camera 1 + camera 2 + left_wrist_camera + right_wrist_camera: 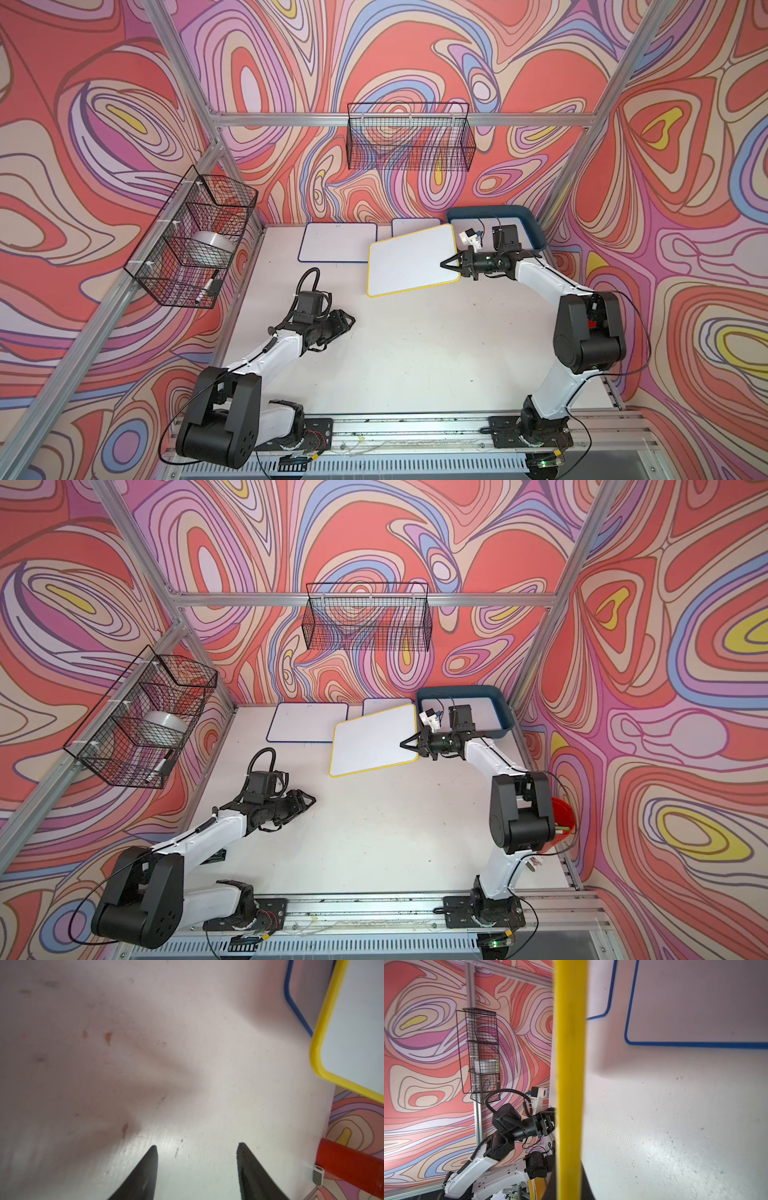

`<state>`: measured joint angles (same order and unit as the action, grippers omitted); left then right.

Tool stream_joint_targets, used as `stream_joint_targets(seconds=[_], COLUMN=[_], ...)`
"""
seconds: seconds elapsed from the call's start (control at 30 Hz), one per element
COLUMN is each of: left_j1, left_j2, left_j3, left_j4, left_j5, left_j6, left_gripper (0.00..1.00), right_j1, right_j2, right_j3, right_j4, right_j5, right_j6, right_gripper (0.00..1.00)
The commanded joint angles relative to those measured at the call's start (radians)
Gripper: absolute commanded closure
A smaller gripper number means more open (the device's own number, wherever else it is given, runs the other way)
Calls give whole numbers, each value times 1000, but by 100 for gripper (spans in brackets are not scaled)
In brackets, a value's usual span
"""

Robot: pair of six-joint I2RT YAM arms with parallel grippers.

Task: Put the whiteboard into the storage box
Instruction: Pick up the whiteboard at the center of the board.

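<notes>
No legible text, label, brand or number is being displayed on the whiteboard point(409, 262), the storage box point(490, 210) or elsewhere.

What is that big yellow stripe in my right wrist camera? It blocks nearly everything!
Observer: It's the rim of a yellow-framed whiteboard. The right gripper is shut on its edge and holds it tilted up.
Operator: Where's the box it goes in? I can't find it.
Observer: The teal-blue storage box sits in the far right corner of the table, just beyond the right gripper.
Operator: Is the other arm's hand holding something? The stripe hides it.
Observer: No. The left gripper has its fingers apart over bare table, with nothing between them.
</notes>
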<state>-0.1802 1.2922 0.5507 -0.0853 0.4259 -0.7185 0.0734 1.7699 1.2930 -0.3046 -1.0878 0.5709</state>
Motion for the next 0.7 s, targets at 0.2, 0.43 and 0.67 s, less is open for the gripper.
stream_joint_targets(seconds=[0.2, 0.43, 0.67], left_j1=[83, 177, 177], left_j2=[183, 266, 363], left_j3=[262, 352, 425], left_j4=[196, 298, 197], left_j5=[425, 571, 591], left_j6=[-64, -95, -10], left_gripper=[44, 46, 46], right_j1=[-4, -4, -4], right_j2=[-29, -3, -4], right_j3=[13, -20, -40], right_j4=[108, 167, 216], right_j5=[-111, -128, -178], right_j6=[23, 53, 98], right_gripper=[100, 100, 100])
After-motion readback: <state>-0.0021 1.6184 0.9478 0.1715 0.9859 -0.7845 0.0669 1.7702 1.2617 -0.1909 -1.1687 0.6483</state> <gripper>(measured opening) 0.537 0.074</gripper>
